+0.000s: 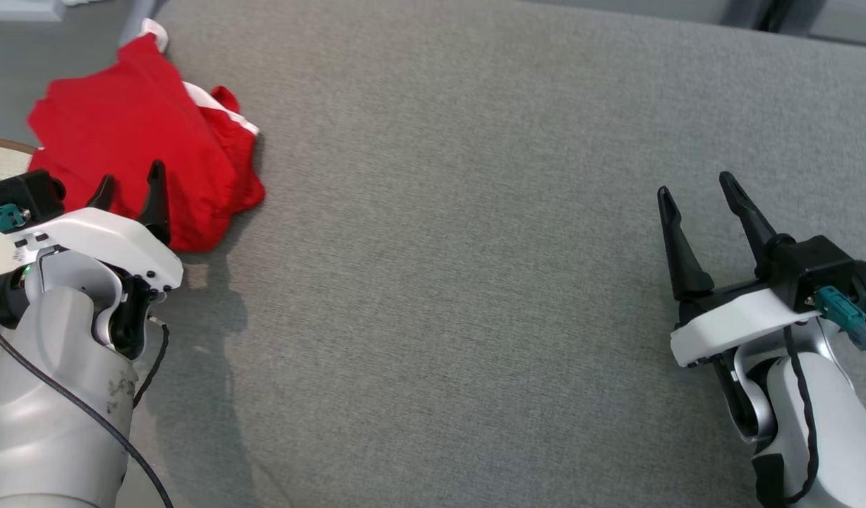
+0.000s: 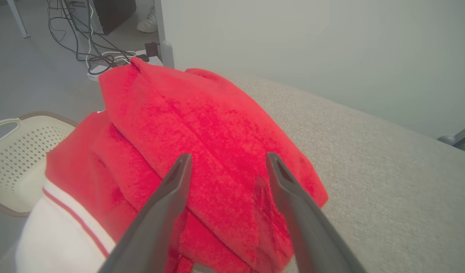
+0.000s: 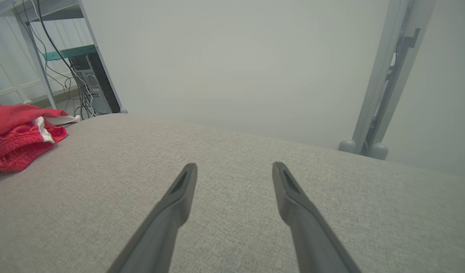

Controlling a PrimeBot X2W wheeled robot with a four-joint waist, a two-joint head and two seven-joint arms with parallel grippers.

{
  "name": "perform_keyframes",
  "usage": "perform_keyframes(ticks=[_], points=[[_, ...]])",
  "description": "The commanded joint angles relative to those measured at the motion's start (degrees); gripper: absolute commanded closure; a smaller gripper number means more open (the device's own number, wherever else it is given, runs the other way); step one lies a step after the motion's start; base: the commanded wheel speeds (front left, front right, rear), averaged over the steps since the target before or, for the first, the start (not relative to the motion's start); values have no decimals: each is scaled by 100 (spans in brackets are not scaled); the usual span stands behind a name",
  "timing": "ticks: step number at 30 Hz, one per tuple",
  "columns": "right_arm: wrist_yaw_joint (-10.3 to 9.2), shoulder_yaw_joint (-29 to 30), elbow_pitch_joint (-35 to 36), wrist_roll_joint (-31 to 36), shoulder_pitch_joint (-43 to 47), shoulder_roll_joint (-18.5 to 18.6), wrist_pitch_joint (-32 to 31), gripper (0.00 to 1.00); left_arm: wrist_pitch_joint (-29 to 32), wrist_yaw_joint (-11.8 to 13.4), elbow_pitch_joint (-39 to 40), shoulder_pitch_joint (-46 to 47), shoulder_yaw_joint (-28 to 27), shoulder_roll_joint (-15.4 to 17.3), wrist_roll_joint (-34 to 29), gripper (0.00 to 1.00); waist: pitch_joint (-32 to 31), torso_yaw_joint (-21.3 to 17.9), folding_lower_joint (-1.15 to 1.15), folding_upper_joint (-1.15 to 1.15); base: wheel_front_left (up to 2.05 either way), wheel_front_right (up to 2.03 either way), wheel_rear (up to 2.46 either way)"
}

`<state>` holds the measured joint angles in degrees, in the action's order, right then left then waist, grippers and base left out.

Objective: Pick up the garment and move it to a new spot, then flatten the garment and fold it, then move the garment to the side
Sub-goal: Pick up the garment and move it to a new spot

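Red garment point(image 1: 143, 141): lies bunched at 10 o'clock on the grey padded surface point(image 1: 475, 247). Expect soft, light, limp cloth; grip a thick fold near its edge. Left gripper point(image 1: 132, 174): jaws fully spread, empty, poised over it, contact possibly absent. Right gripper point(image 1: 694, 183): 3 o'clock, spread, empty, well apart

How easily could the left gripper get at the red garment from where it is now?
Likely yes, quite easily: the left gripper is open and poised at the near edge of the red garment, fingers spread over the cloth with nothing in between. Whether they touch it, I cannot tell.
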<state>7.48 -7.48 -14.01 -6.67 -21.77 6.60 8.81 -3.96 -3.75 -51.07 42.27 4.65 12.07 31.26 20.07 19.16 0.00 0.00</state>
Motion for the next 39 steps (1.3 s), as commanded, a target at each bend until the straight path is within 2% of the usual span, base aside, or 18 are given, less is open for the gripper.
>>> perform_keyframes(ticks=[1,10,12,17,24,29,34,39], points=[[3,-3,33,7,-100,56,-27,0,24,-33,-264,198,-28,57,50,0,252,-198,0,0,0,0,0],[3,-44,105,30,-263,93,-35,0,361,-178,-1560,744,36,102,167,0,572,-352,0,0,0,0,0],[3,-41,108,33,-290,91,-41,0,352,-213,-1717,794,70,96,164,100,602,-364,0,0,0,0,0],[3,-4,88,47,-326,107,-35,0,-13,-252,-1893,923,116,167,124,100,607,-342,0,0,0,0,0],[3,90,7,27,-220,44,65,0,-945,-208,-1800,990,138,303,13,100,338,-286,0,0,0,0,0],[3,179,-47,-11,-100,-6,110,0,-1100,-169,-1501,817,80,348,-38,100,121,-250,0,0,0,0,0],[3,289,-56,-22,21,-48,157,0,-1123,48,-428,440,-145,424,-259,100,-113,-217,0,0,0,0,0],[3,422,-80,-61,138,-125,224,0,-1120,298,901,-243,-397,319,-581,100,-338,-281,0,0,0,0,0]])
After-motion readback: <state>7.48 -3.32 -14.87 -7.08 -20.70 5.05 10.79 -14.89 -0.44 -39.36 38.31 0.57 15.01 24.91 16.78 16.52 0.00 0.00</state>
